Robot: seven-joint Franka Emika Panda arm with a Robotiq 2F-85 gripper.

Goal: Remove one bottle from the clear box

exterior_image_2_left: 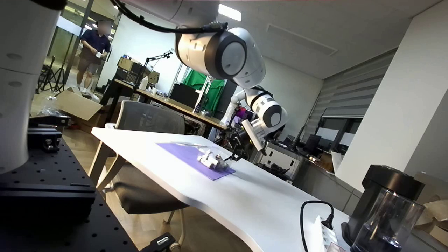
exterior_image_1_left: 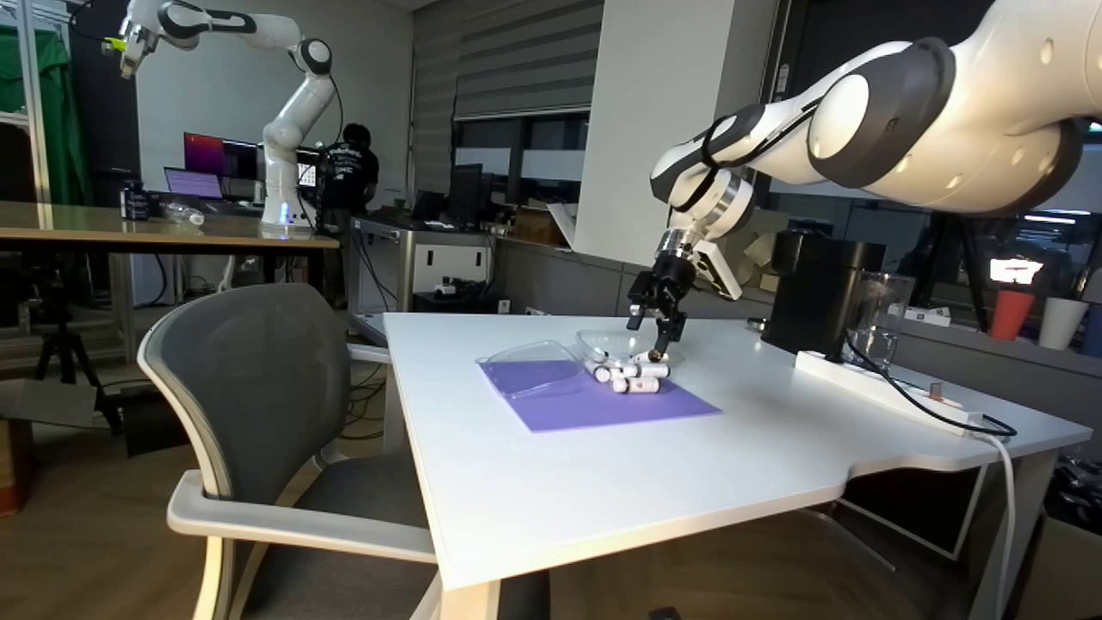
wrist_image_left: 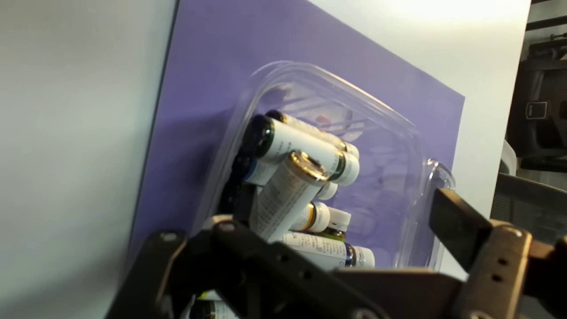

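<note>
Since the claw (wrist_image_left: 343,215) is spread wide and grips nothing, the coming move seems to turn on the slanted bottle (wrist_image_left: 288,197) in the clear box (wrist_image_left: 354,93). In the wrist view the leftmost finger (wrist_image_left: 241,243) hides that bottle's near end (whether they touch, I cannot tell); from there the bottle's long axis runs far and right, over other bottles (wrist_image_left: 303,144). Farther right is the opposite finger (wrist_image_left: 458,226). The bottle thus lies left of mid-gap, aslant the closing line; a leftward shift and a turn are likely needed.
</note>
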